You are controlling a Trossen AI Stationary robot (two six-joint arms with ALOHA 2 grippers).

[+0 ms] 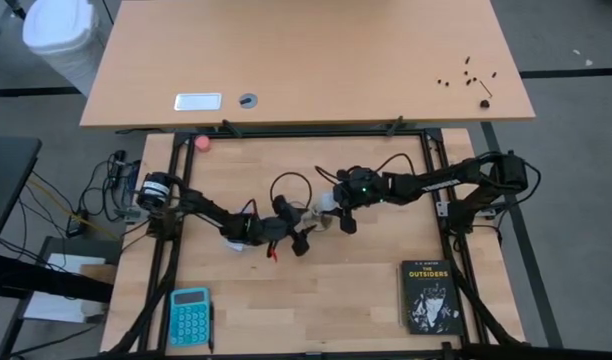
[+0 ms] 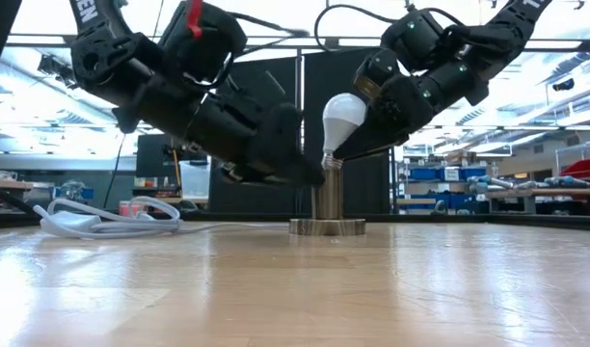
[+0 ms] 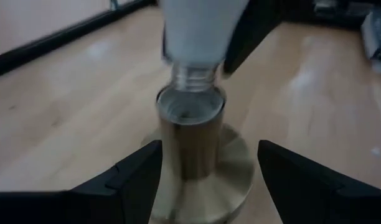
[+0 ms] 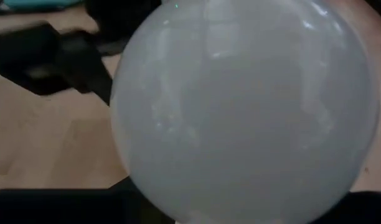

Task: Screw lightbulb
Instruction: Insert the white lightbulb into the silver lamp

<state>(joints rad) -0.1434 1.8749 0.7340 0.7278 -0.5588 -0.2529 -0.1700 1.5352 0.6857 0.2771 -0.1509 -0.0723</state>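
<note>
The lightbulb (image 2: 342,118) is held in the right gripper (image 2: 364,114), whose 2 fingers are closed tight on the white globe; in the right wrist view the globe (image 4: 243,106) fills almost the whole picture. The bulb is tilted, with its threaded base pointing down at the mouth of the socket (image 2: 327,198), a metallic tube standing upright on a round disc near the middle of the table (image 2: 295,289).

In the left wrist view the threads of the base (image 3: 193,76) are seen just above the socket's open rim (image 3: 190,102), close to it but apparently not yet entered; whether the 2 touch cannot be told. The left gripper (image 3: 209,177) is placed low on the left of the socket, its fingers spread on either side of the tube without visibly pressing on it, so nothing is clearly held by it. It is judged to be there to steady the socket.

The task is judged to be in its middle part: the bulb is picked up and brought over the socket. Left to be done are the straightening of the bulb, the seating of the base in the mouth, and the turning until the threads are taken up.
</note>
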